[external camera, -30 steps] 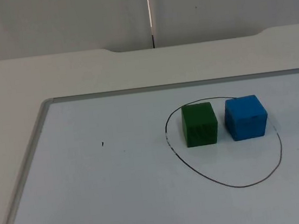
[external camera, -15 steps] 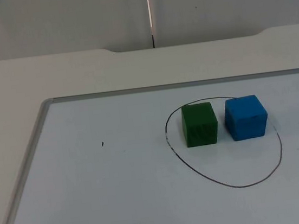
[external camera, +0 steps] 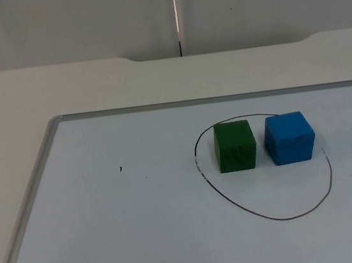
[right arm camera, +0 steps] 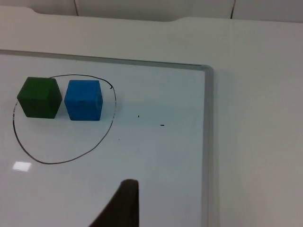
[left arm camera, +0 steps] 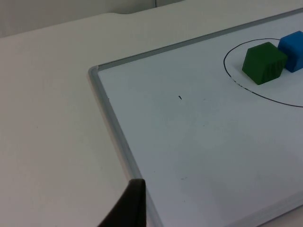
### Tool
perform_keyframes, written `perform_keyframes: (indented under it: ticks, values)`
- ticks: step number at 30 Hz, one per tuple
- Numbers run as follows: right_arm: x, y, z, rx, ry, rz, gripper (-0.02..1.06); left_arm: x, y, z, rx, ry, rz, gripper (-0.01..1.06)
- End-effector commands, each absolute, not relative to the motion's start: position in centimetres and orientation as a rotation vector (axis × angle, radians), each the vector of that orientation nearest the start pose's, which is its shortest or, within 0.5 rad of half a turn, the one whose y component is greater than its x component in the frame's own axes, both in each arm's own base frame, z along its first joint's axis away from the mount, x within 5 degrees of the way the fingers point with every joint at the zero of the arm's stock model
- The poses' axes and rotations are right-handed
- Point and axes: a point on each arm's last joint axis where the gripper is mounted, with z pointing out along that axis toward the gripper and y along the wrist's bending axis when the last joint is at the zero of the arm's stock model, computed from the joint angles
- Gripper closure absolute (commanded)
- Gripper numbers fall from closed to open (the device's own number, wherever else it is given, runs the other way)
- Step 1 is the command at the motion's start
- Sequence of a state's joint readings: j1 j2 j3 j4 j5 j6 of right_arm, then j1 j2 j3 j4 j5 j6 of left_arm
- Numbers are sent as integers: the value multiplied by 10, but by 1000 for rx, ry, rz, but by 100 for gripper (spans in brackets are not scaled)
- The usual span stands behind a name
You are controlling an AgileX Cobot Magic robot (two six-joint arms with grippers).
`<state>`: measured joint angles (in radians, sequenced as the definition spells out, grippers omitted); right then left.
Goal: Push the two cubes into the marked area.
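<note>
A green cube (external camera: 235, 145) and a blue cube (external camera: 289, 137) sit side by side, close together with a narrow gap between them, on a whiteboard (external camera: 112, 242) that lies flat on the white tabletop (external camera: 61, 88). Both cubes stand within the marked area (external camera: 273, 217), a hand-drawn black loop on the board; they occupy its far part, toward the grey partition wall (external camera: 85, 20), with the green cube near the loop's left edge and the blue cube toward its right. The nearer part of the loop holds nothing but bare board. A few small dark specks dot the board's surface, and a bright patch of reflected light shows near its front left corner.

In the left wrist view, one black fingertip of the left claw (left arm camera: 129, 205) stands over the board's metal-framed edge, well apart from the cubes, which show beyond it across the board. In the right wrist view, a black fingertip of the right claw (right arm camera: 120, 205) hangs above the board, near the loop's nearer curve yet clear of both cubes. Whether either claw is released or clenched cannot be told, as a single fingertip of each is all that shows
</note>
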<state>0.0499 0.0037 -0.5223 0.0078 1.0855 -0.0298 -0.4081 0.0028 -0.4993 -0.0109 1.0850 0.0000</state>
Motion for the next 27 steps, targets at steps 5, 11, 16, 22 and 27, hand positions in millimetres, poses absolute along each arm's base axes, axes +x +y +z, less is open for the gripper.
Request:
perform_keyframes:
  ticks: [5,11,16,22,27]
  values:
    - [-7,0,280,-76,2043,18,-1,-4,1,274,419,2032,-257,0]
    - [-7,0,280,-76,2043,18,-1,-5,1,274,403,2034,-248,0]
    - [-7,0,280,-76,2043,18,-1,-5,1,274,307,2047,-191,0]
    - [-7,0,280,-76,2043,18,-1,-5,0,274,152,2060,-98,0]
    - [-7,0,280,-76,2043,18,-1,-5,0,274,31,2064,-26,0]
